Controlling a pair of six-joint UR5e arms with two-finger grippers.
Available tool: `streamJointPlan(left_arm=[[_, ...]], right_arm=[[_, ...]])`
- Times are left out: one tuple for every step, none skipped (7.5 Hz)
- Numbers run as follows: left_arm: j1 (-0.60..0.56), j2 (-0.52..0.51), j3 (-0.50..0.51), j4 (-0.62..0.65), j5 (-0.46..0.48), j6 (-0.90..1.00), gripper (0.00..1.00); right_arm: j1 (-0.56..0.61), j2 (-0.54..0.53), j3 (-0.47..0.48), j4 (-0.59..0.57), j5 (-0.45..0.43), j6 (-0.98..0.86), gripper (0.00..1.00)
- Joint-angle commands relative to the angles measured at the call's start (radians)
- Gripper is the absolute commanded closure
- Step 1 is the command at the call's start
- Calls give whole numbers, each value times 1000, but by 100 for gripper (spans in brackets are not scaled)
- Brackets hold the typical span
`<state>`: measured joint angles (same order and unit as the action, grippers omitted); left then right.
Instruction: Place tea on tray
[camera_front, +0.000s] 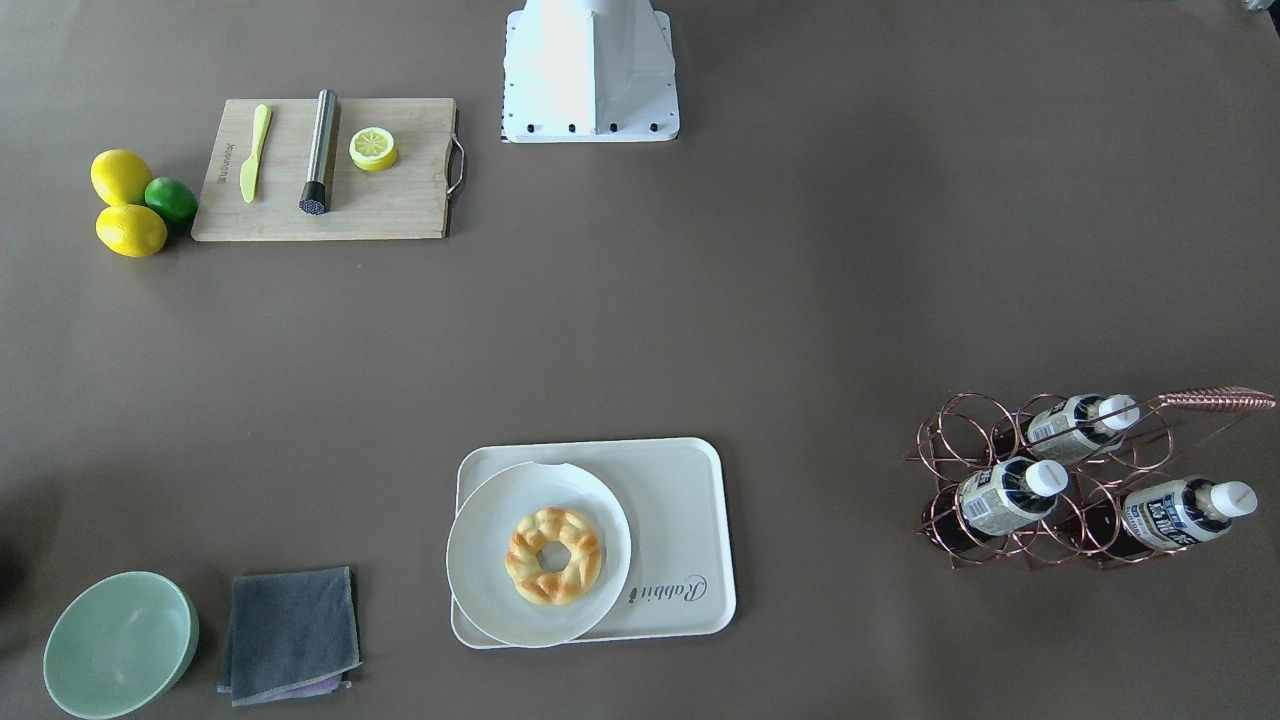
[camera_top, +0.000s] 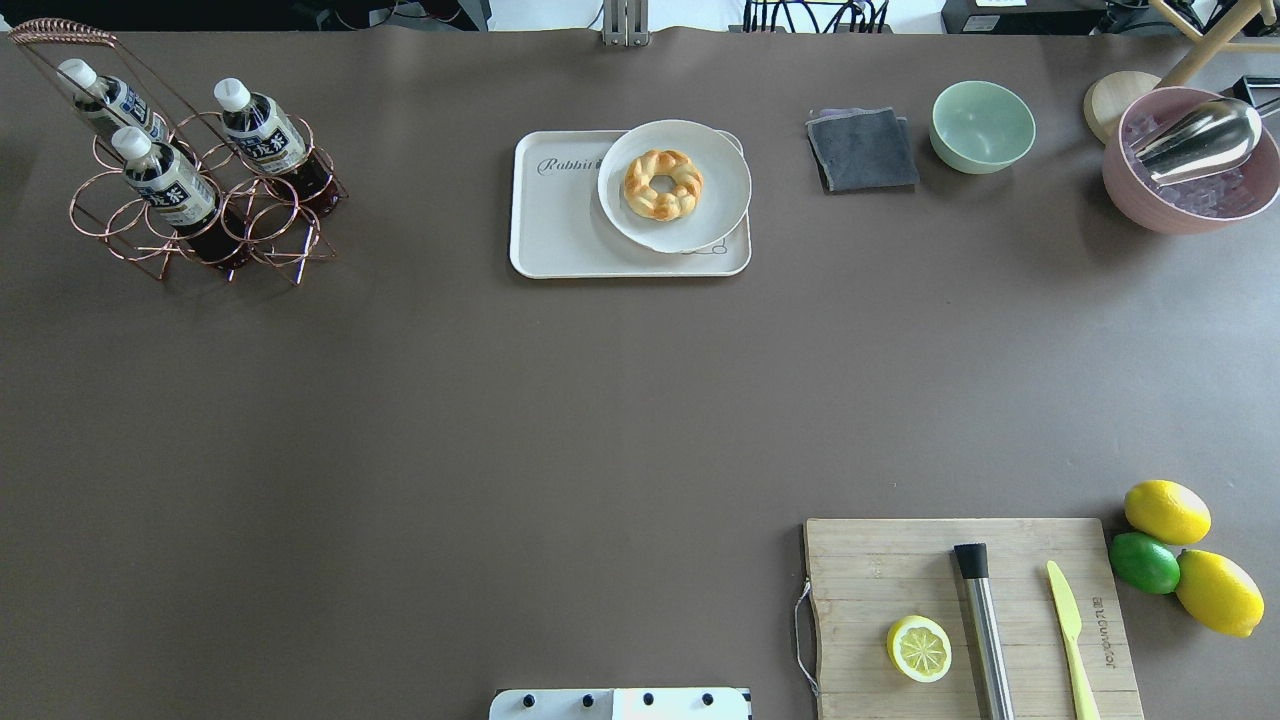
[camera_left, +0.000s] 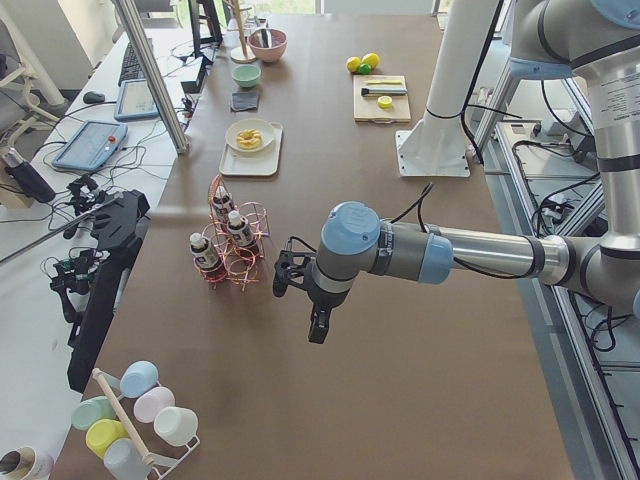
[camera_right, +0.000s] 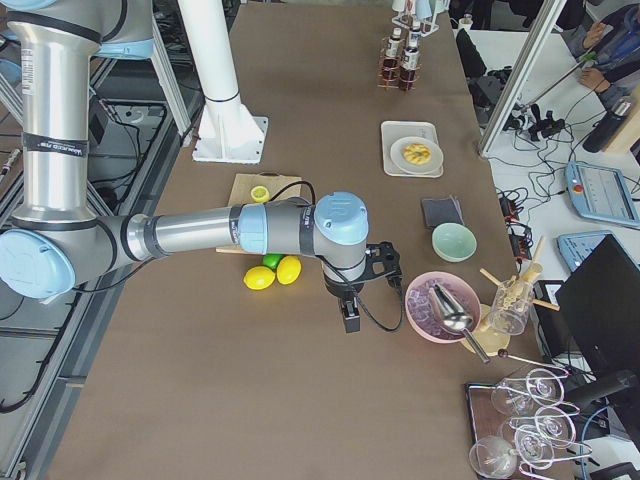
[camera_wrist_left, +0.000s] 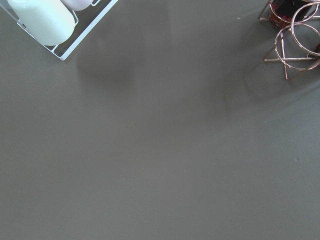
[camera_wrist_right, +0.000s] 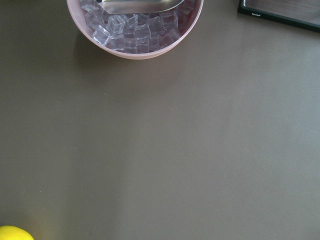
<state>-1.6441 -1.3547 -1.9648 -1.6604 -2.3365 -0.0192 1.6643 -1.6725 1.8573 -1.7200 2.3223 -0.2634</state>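
Steeply down on the tray (camera_top: 560, 235) from opposite sides, sharing it. Toward it from both table (camera_left: 430, 400) ends, farther. Over table at wrists

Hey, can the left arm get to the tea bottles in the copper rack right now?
Probably yes. The left end effector hangs beside the copper rack with bare table between, and the tea bottles poke out of it cap-first, uncovered.

"Rabbit" script on tray (camera_front: 682, 500)

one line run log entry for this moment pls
tea: three bottles in copper rack | tray: holds plate with pastry, no tea | left gripper: near rack, open | right gripper: near ice bowl, open
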Motion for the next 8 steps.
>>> streamJointPlan(left_arm=[[87, -180, 55, -37, 5, -132, 2], [101, -234, 81, -91, 0, -204, 2], [165, -259, 95, -173, 8, -320, 2], [196, -261, 128, -349, 55, -406, 2], [258, -268, 173, -495, 99, -527, 3], [309, -273, 190, -557, 144, -601, 3], [364, -290, 179, -562, 214, -680, 3], [416, -322, 181, -564, 273, -724, 3]], right_arm=[[-1, 0, 0, 0, 5, -3, 0], [-1, 0, 0, 0, 5, -5, 0], [-4, 0, 0, 0, 5, -5, 0], [-9, 0, 0, 2, 5, -7, 0], [-12, 0, 0, 3, 5, -5, 0], [-15, 0, -1, 13, 5, -3, 0], [-18, 0, -1, 13, 5, -5, 0], [-18, 0, -3, 13, 5, -3, 0]])
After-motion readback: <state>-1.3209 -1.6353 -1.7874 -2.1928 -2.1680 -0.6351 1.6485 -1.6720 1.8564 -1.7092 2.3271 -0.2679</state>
